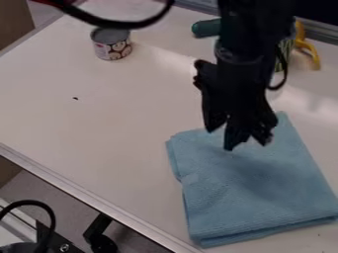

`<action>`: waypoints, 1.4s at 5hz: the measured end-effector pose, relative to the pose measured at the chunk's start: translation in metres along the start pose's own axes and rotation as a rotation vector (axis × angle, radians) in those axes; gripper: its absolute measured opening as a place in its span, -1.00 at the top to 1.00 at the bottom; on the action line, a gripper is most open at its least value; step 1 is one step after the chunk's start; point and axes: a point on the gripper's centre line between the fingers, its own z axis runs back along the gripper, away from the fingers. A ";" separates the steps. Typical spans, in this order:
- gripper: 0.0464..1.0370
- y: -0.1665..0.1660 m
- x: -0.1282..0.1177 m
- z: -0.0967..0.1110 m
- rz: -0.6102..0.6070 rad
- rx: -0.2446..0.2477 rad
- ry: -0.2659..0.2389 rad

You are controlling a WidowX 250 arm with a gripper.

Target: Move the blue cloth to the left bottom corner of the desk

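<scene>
Your pincer (243, 141) hung over the 12 o'clock edge of the blue cloth (257, 192), its two fingers apart and closed on nothing; you could not tell whether the tips touched the fabric. Measured from the middle of the view, the cloth lay flat on the desk (99, 138) between 4 and 5 o'clock, folded into a squarish pad.

It looked soft, limp and light, with a lightly textured face that should have gripped well and nothing fragile about it. Your likeliest hold was a pinch of the folded layers near the 12 o'clock edge, taken deep. A shallow bite could have lifted only the top layer and opened the fold, and the far end would probably have sagged and dragged.

Around it, you had a printed tin can (112, 45) at 11 o'clock, a green object (206, 28) between 12 and 1, a yellow-handled item (308, 45) near 2, and a small dark speck (75, 98) near 10. None stood between the cloth and the 8 o'clock side. Your main hazard that way was the desk's metal rim (86, 193), where an overshoot could have left cloth hanging over.
</scene>
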 end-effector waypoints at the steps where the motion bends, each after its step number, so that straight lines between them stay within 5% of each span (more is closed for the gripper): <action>1: 0.77 -0.012 0.001 -0.011 -0.075 -0.002 -0.030; 2: 0.98 -0.021 0.006 -0.020 -0.097 -0.021 -0.046; 3: 0.99 -0.031 0.007 -0.033 -0.087 -0.007 -0.044; 4: 0.99 -0.042 0.007 -0.038 -0.064 -0.070 -0.015; 5: 0.99 -0.040 0.010 -0.039 -0.050 -0.051 -0.036; 7: 0.99 -0.012 0.007 -0.046 0.216 0.034 -0.082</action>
